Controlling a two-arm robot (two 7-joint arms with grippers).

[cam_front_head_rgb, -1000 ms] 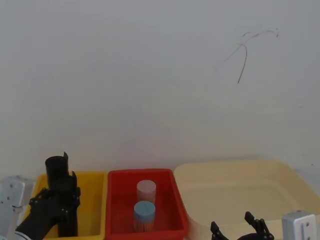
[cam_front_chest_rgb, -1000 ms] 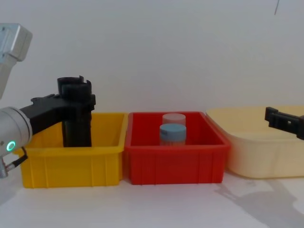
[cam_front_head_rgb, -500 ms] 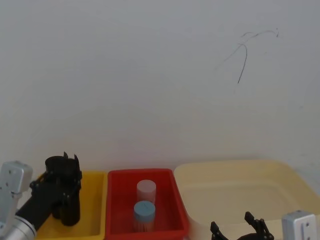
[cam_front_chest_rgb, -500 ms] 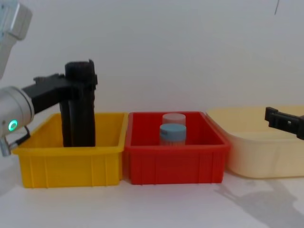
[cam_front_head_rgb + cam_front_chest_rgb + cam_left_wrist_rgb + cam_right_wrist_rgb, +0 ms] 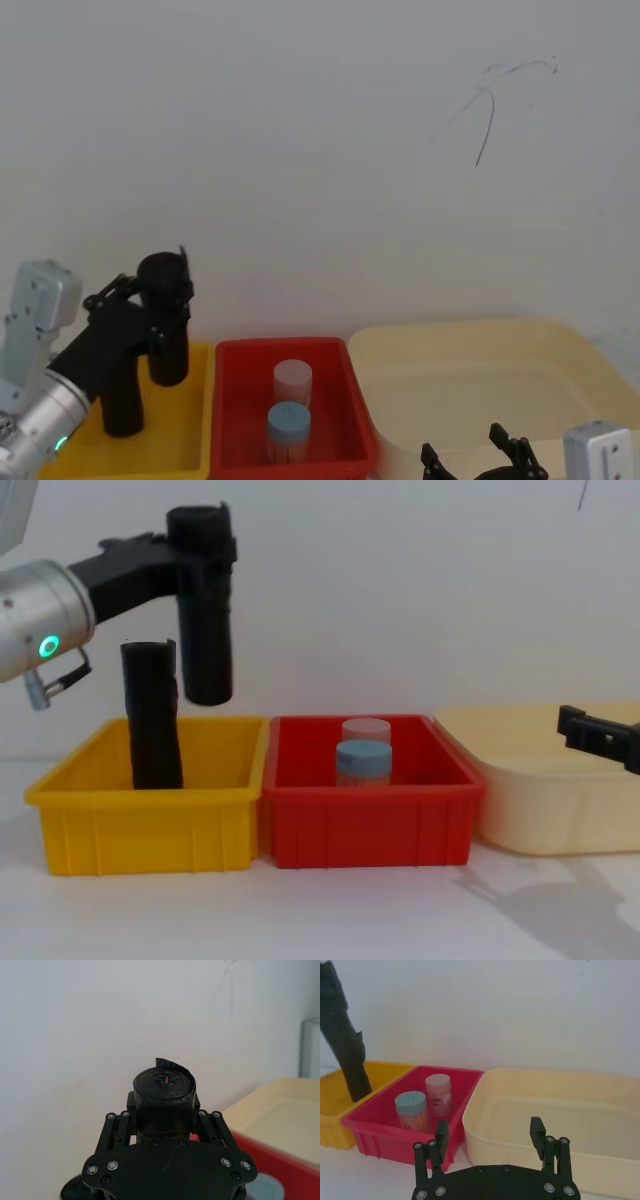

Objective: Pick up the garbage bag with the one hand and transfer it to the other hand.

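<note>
My left gripper [image 5: 200, 552] is shut on the garbage bag [image 5: 207, 630], a tall black crinkled roll that hangs upright in the air above the yellow bin [image 5: 150, 825], its lower end clear of the rim. In the head view the garbage bag [image 5: 168, 325] sits in the left gripper [image 5: 150, 305]. The left wrist view looks down on the roll's top [image 5: 164, 1091] between the fingers. A second black roll [image 5: 150, 715] stands in the yellow bin. My right gripper [image 5: 490, 1135] stays open and low over the cream tub [image 5: 560, 1110], far from the bag.
A red bin [image 5: 370, 825] in the middle holds a blue-capped jar [image 5: 363, 763] and a pink-capped jar [image 5: 366, 730]. The cream tub [image 5: 560, 800] lies to its right. A white wall rises close behind the bins.
The left arm has lifted the garbage bag straight up out of the yellow bin and a little to the right. The second roll now stands alone in the bin. The right arm has not moved.
</note>
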